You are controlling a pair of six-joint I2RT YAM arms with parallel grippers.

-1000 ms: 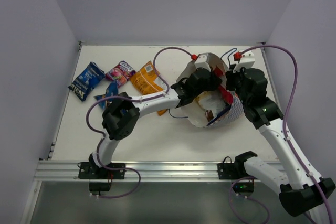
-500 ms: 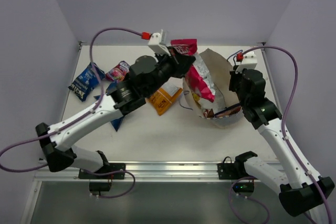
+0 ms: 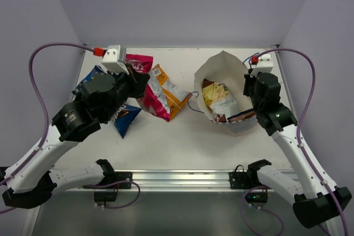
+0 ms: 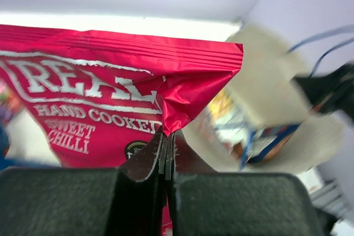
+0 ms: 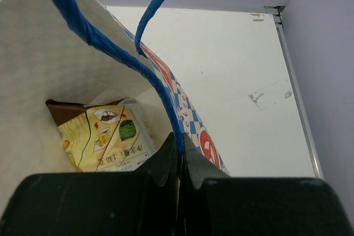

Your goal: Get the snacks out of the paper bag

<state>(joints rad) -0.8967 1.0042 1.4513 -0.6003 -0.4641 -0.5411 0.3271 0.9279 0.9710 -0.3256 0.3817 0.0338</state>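
The paper bag (image 3: 221, 66) stands open at the right of the table, its beige inside (image 5: 55, 64) facing up. My right gripper (image 3: 250, 89) (image 5: 181, 139) is shut on the bag's right rim, where the blue cord handle (image 5: 105, 48) runs between the jaws. Inside lies a yellow-white snack packet (image 3: 218, 96) (image 5: 102, 136) over a brown one. My left gripper (image 3: 138, 77) (image 4: 167, 134) is shut on a corner of the red-pink "REAL" packet (image 3: 149, 95) (image 4: 99, 75), which hangs left of the bag, above the orange packet (image 3: 172, 93).
A dark blue packet (image 3: 125, 120) lies under the left arm, and another (image 3: 88, 79) shows at the far left. The blurred bag (image 4: 260, 89) sits to the right in the left wrist view. White walls close in the table on three sides.
My left arm has lifted the red-pink packet out of the bag and swung left with it over the packets on the table. The right gripper has kept its hold on the bag.
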